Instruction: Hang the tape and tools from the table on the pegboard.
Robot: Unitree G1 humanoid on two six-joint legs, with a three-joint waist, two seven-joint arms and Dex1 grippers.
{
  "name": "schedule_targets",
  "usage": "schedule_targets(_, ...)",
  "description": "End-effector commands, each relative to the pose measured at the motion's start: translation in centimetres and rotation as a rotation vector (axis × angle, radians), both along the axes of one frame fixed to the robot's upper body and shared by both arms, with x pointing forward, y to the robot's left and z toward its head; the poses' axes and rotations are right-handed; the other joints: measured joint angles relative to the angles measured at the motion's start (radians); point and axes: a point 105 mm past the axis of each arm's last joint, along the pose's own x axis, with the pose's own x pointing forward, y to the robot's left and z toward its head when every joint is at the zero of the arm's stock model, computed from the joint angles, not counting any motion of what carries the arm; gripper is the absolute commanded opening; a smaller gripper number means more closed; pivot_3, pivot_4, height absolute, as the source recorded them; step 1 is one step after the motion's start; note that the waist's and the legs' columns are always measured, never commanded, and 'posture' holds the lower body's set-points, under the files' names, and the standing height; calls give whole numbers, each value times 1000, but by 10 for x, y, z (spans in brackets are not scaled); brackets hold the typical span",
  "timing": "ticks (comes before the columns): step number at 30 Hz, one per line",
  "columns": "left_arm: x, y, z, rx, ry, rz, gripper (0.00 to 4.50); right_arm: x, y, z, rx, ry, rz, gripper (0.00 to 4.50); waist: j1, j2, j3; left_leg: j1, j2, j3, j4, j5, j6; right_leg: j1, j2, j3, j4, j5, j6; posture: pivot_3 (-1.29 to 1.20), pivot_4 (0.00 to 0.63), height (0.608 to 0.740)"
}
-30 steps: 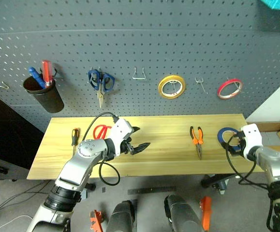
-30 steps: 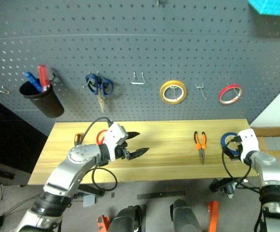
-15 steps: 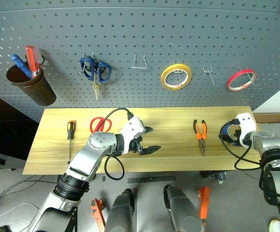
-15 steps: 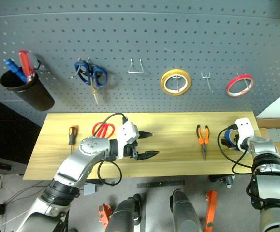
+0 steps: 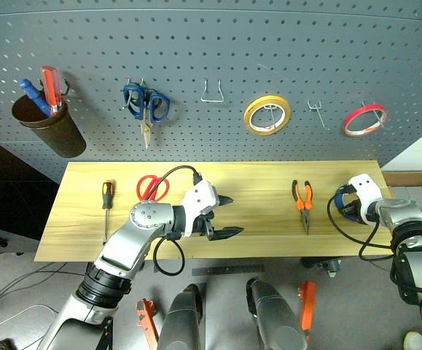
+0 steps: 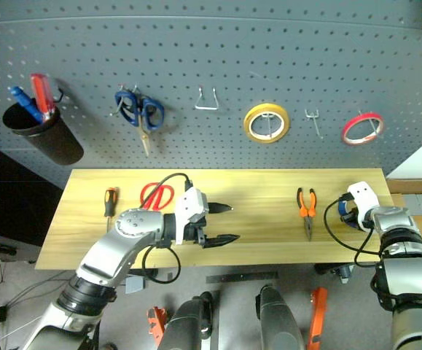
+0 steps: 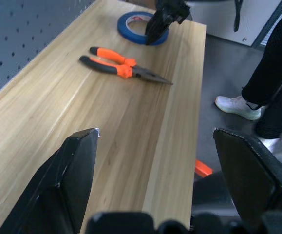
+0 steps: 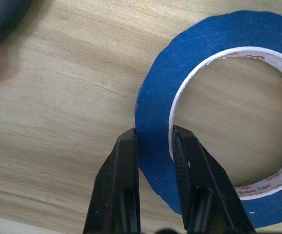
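The blue tape [image 8: 155,97] lies flat at the right end of the table [image 5: 262,182]. My right gripper [image 8: 153,139] is shut on the tape's wall, one finger inside the ring and one outside; it also shows from afar as the right gripper [image 7: 158,24] on the tape [image 7: 131,38]. The orange-and-black pliers [image 5: 302,198] lie left of the tape. Red-handled scissors [image 5: 152,187] and the slim screwdriver [image 5: 107,197] lie at the table's left. My left gripper [image 5: 234,215] hovers open over the table's middle, holding nothing. The pegboard [image 5: 196,44] rises behind.
On the pegboard hang blue scissors [image 5: 146,106], a yellow roll [image 5: 266,115], a red roll [image 5: 364,119] and a dark cup [image 5: 47,127] with two screwdrivers. Two bare hooks [image 5: 212,93], [image 5: 314,111] stand between them. A person's leg and white shoe [image 7: 238,105] are beside the table's right end.
My right gripper's fingers have shut on the tape's wall; they stood open before. The camera has tilted, shifting the whole picture. The left arm has stayed about where it was.
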Motion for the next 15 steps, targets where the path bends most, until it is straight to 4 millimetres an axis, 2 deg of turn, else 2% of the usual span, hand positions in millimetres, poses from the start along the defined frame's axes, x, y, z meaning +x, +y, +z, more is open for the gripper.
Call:
schedule_targets(1, -6, -12, 19, -42, -70, -57, 4025, -6, -3, -9, -40, -7, 15, 401, 1, 0, 0, 0, 0, 0, 1, 0, 0, 0, 0, 0, 0, 0, 0, -106, 323, 740)
schedule_targets(5, -5, -16, 27, -48, -115, -81, 4025, -6, -4, 16, -70, -127, 81, 400, 6, 0, 0, -1, 0, -1, 5, 0, 0, 0, 0, 0, 1, 1, 2, -124, 320, 740)
schedule_targets(8, -4, -21, 39, -78, -147, -91, 4025, -29, -1, 51, -108, -248, 111, 399, 16, 3, 0, -2, 0, -1, 6, 0, 0, -1, 0, 0, 4, 0, 3, -144, 322, 740)
schedule_targets(11, -2, -24, 47, -103, -170, -95, 4025, -59, 15, 75, -125, -324, 117, 399, 16, 5, 0, -8, -1, -4, 10, -1, -1, -6, -1, 0, 9, -3, 7, -164, 325, 740)
schedule_targets(15, 2, -29, 61, -138, -220, -103, 4025, -97, 60, 106, -118, -499, 107, 398, 8, 5, 0, -8, 0, -4, 10, -1, -1, -8, 1, 0, 13, -5, 11, -197, 332, 740)
